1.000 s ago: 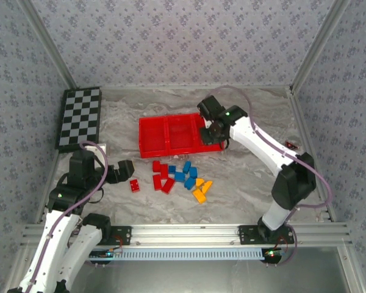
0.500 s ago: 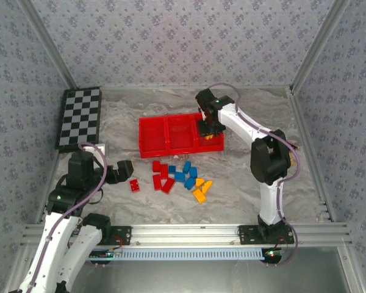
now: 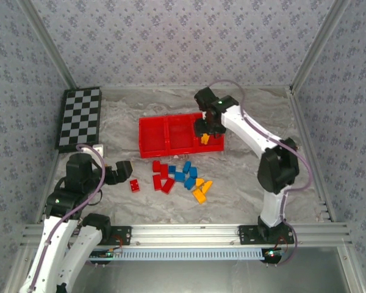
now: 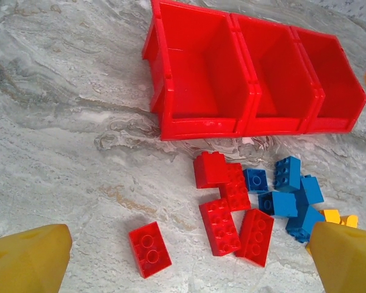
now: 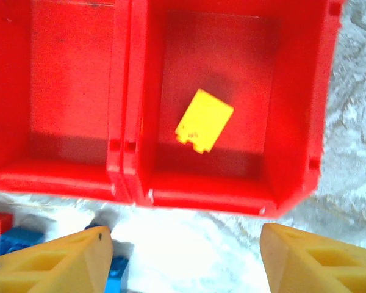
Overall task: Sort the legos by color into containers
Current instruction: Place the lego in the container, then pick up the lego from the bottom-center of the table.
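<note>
Right gripper point(image 5: 184, 241) parted and empty over the tray's point(image 5: 127, 91) right compartment, yellow brick point(image 5: 204, 120) loose inside; left gripper point(image 4: 189, 238) wide open, empty, nearer the lone red brick point(image 4: 149, 249) at lower left, long axis roughly up-frame.

Bright red tray point(image 4: 198, 127), yellow brick point(image 5: 204, 120), black-and-white checkerboard point(image 3: 80, 118), grey marbled table point(image 3: 244, 177).

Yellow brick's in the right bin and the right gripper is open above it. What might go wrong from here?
1. The right gripper hangs open over the tray. If it pulls back without lifting first, a finger might clip the near wall and shove the tray.
2. The red bricks and blue bricks lie touching, so a grasp there may drag a wrong-coloured neighbour along.
</note>
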Tool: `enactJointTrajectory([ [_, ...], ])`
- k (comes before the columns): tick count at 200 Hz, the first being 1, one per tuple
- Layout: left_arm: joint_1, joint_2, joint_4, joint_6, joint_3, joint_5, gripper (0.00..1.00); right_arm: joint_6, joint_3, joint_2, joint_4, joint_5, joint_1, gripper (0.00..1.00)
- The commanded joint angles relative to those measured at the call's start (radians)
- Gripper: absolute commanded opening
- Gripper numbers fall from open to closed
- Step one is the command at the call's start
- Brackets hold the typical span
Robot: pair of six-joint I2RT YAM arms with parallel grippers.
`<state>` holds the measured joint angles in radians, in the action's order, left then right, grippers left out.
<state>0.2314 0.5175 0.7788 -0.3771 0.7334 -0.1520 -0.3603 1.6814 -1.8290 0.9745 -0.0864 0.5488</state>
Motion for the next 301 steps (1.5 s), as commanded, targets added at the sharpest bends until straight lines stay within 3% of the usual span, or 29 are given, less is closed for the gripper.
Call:
enactJointTrajectory([
  [1,0.005,-0.014,-0.033,-0.003,-0.014,0.025,1.00,-0.186,-0.124,0.133,-0.001,0.029,-0.003,0.71],
  [15,0.005,-0.010,-0.036,-0.002,-0.016,0.012,1.00,-0.293,-0.247,0.218,-0.067,0.035,0.001,0.75],
  [21,0.005,-0.008,-0.037,-0.002,-0.016,0.006,1.00,-0.353,-0.305,0.256,-0.096,0.036,0.006,0.84],
  [31,0.006,-0.007,-0.040,0.000,-0.017,-0.005,1.00,-0.456,-0.396,0.313,-0.140,0.035,0.025,0.89],
  [86,0.008,0.008,-0.055,0.003,-0.023,-0.062,1.00,-0.851,-0.671,0.419,-0.183,-0.131,0.281,0.82],
  [107,0.009,0.019,-0.056,0.004,-0.022,-0.081,1.00,-0.947,-0.732,0.420,-0.218,-0.157,0.330,0.82],
  [159,0.017,0.019,-0.059,0.003,-0.024,-0.081,1.00,-0.981,-0.743,0.363,-0.210,-0.179,0.348,0.72],
  [234,0.020,0.021,-0.053,-0.002,-0.023,-0.061,1.00,-0.916,-0.691,0.249,-0.203,-0.173,0.338,0.67],
  [267,0.020,0.021,-0.053,-0.004,-0.023,-0.058,1.00,-0.894,-0.688,0.237,-0.197,-0.191,0.347,0.51],
  [301,0.020,0.021,-0.053,-0.006,-0.024,-0.059,1.00,-0.869,-0.696,0.212,-0.213,-0.187,0.356,0.46],
])
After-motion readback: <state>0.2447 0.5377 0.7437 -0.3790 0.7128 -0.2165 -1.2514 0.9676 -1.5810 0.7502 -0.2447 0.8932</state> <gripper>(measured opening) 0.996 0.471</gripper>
